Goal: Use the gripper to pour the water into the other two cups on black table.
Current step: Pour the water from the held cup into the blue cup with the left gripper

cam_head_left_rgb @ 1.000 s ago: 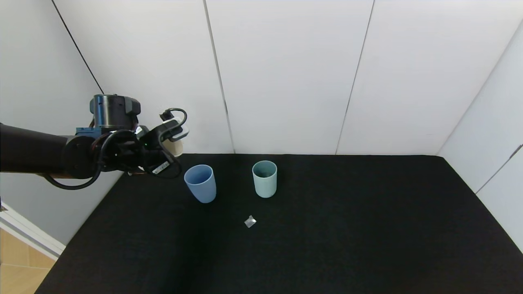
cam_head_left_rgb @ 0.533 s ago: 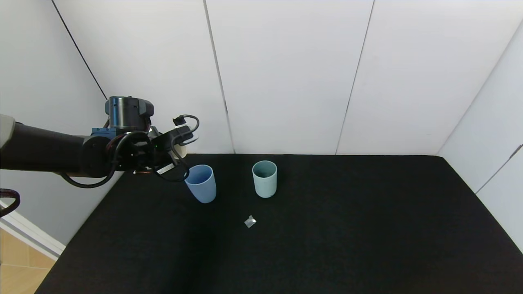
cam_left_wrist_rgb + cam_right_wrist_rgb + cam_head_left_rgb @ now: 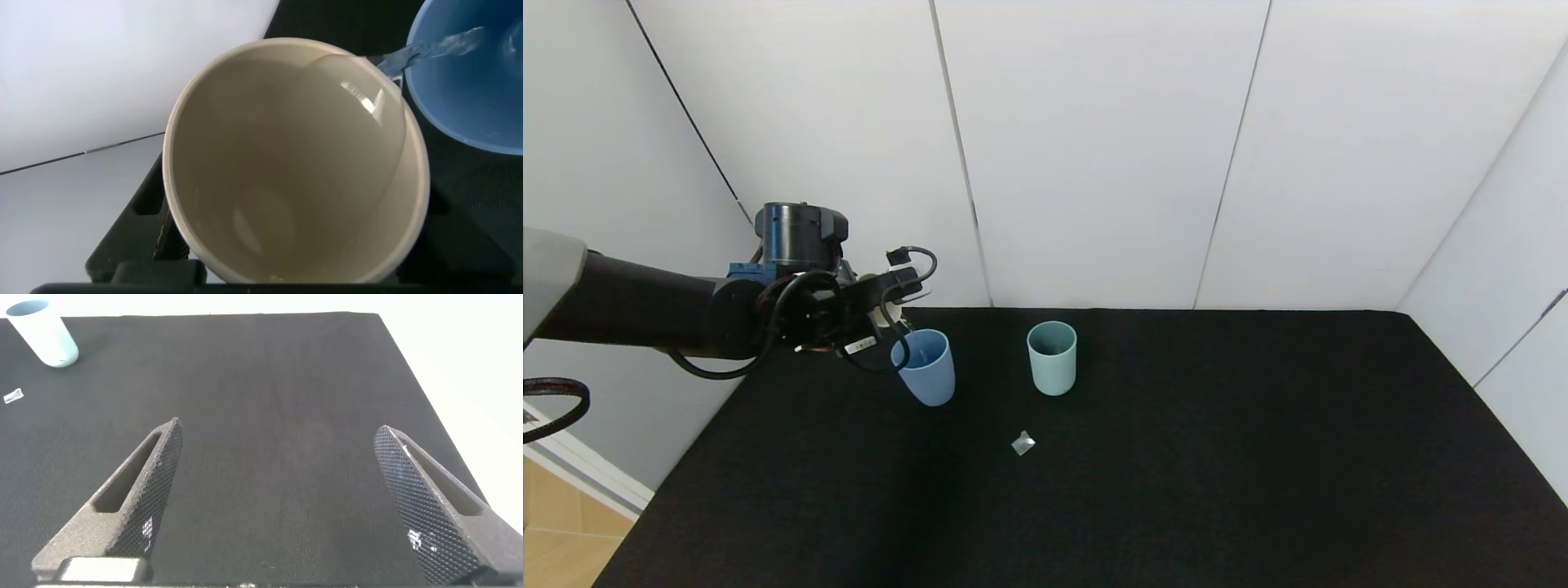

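Pouring: our left pincer [image 3: 886, 300] grips the cream cup [image 3: 294, 159], tilted over the blue cup [image 3: 923, 366] on the counter [image 3: 1176, 457]; water [image 3: 425, 53] streams in. Teal cup [image 3: 1052, 356] waits beside. Right pincer [image 3: 286, 498] idle, spread wide. We should tilt slowly, stopping around half.

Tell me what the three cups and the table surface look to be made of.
The cream cup in the left tool looks like smooth, slightly glossy plastic, with a highlight on its inner wall. The light blue cup and teal cup look like matte plastic, evenly coloured, though ceramic cannot be ruled out. The black table seems covered in felt-like fabric, with a fine fuzzy texture.
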Robot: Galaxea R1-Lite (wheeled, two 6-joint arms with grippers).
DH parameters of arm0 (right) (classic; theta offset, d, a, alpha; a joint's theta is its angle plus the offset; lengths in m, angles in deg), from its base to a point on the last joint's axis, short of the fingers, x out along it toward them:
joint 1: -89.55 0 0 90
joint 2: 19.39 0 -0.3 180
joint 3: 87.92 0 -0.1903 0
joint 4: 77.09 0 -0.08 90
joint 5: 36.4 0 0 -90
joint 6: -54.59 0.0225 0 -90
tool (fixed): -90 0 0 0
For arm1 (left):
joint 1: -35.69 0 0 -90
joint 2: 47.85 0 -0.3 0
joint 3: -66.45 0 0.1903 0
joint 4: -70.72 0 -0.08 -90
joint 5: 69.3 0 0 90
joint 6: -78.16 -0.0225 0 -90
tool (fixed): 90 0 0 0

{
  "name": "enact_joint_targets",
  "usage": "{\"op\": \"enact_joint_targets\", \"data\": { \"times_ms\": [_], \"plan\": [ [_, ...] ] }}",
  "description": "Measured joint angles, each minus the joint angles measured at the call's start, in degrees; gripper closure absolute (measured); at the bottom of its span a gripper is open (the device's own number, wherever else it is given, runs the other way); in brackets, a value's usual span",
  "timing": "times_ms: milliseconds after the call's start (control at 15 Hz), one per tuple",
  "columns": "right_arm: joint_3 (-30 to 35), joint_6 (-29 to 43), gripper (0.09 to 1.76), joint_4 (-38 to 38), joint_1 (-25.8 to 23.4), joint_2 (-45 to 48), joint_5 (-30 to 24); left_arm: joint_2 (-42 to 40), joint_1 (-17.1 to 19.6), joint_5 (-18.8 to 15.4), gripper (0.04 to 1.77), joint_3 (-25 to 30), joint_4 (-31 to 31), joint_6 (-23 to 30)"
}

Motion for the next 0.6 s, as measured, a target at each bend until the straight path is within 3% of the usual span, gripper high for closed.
{"op": "enact_joint_targets", "data": {
  "times_ms": [600],
  "plan": [
    [0.0,0.0,0.14,0.0,0.0,0.0,0.0,0.0,-0.1,1.3,0.52,0.2,0.0,-4.5]
  ]
}}
